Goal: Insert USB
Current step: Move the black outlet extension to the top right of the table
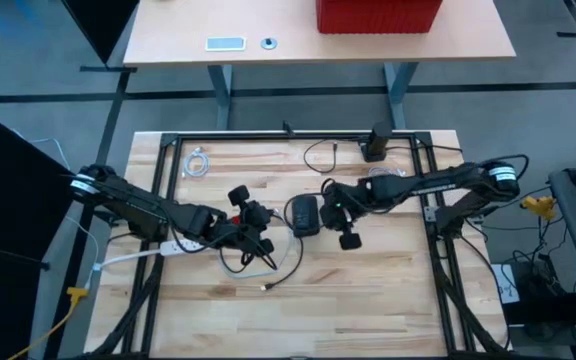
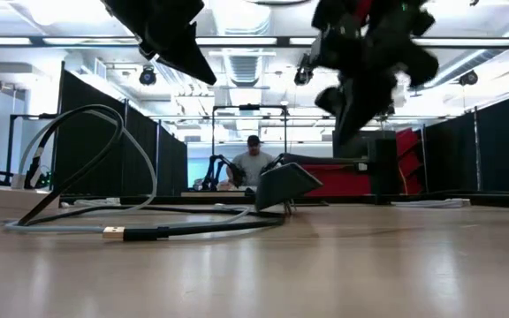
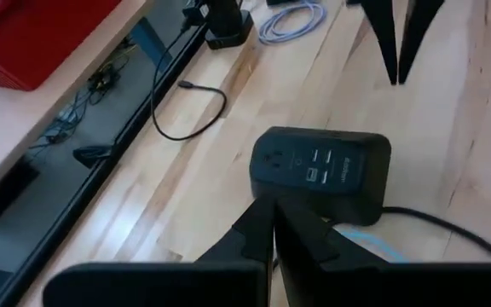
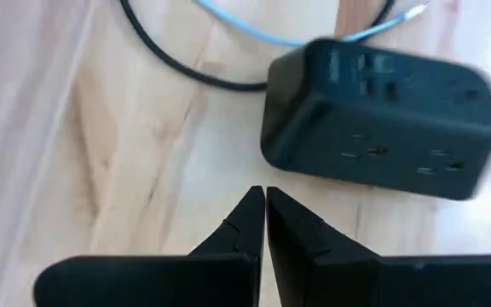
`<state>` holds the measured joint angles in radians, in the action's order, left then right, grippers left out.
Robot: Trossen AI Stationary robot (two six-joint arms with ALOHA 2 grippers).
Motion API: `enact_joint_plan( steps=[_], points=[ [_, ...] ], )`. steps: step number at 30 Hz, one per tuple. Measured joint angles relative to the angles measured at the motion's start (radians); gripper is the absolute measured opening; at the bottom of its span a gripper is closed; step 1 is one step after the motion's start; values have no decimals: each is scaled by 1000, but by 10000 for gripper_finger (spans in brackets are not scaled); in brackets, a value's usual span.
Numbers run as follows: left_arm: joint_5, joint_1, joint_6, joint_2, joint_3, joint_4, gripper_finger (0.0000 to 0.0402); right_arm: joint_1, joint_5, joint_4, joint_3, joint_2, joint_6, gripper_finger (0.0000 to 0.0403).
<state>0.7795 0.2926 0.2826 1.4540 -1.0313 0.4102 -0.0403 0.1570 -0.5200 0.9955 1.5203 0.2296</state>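
A black charging hub [image 1: 303, 215] with sockets and USB ports rests on its base mid-table; it also shows in the left wrist view [image 3: 322, 170], the right wrist view [image 4: 382, 119] and the low view [image 2: 285, 184]. A black cable lies looped on the wood near it, its USB plug [image 1: 266, 287] lying free toward the near edge, as the low view [image 2: 113, 233] shows. My left gripper [image 1: 258, 228] is shut and empty, just left of the hub and above the table. My right gripper [image 1: 340, 215] is shut and empty, just right of the hub.
A white power strip [image 1: 163, 248] lies under the left arm. A coiled pale cable [image 1: 198, 162], a thin black cable [image 1: 320, 155] and a black block [image 1: 376, 142] lie at the far side. A black frame [image 1: 298, 137] rings the table. A person [image 2: 253, 163] sits far behind.
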Motion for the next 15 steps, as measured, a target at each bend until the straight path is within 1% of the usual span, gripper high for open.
enact_joint_plan(
  steps=[4, 7, 9, 12, 15],
  points=[
    [18, 2, -51, 0, 1, 32, 0, -6, -1, 102, -51, 88, 3, 0],
    [-8, 8, -51, 0, 15, 86, 0, -6, -1, 138, -57, 179, 3, 0],
    [-15, 8, -21, 0, 28, 109, 0, -6, -1, 165, -41, 231, 12, 0],
    [-15, -3, 13, -1, 41, 126, 0, -18, 0, 226, 4, 276, 74, 0],
    [-12, -15, 22, -1, 42, 129, 0, -71, -6, 286, 54, 304, 139, 0]
  ],
)
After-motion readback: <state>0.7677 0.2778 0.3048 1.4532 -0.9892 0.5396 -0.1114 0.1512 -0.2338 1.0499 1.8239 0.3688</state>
